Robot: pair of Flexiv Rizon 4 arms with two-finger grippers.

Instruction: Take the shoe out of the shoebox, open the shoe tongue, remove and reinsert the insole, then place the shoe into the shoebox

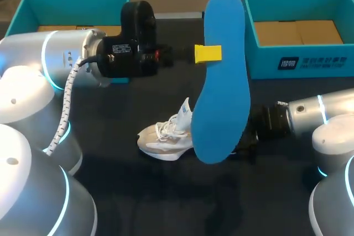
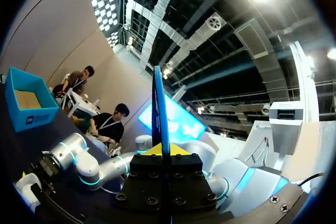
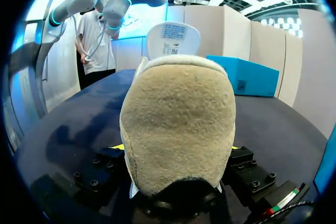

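Insole (image 1: pixel 224 98) upright above worktop (image 1: pixel 138 192), edge pinched in closed left pincer (image 1: pixel 208 53), apparently held clear for reinsertion. Shoe (image 1: pixel 166 136) on worktop beneath, heel gripped by right pincer (image 3: pixel 177 150), likely for steadying.

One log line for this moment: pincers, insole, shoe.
left pincer: shut on blue insole, held above table | right pincer: shut on white shoe at heel, shoe on table | insole: out

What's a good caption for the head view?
Left gripper holds the blue insole up; right gripper holds the shoe.
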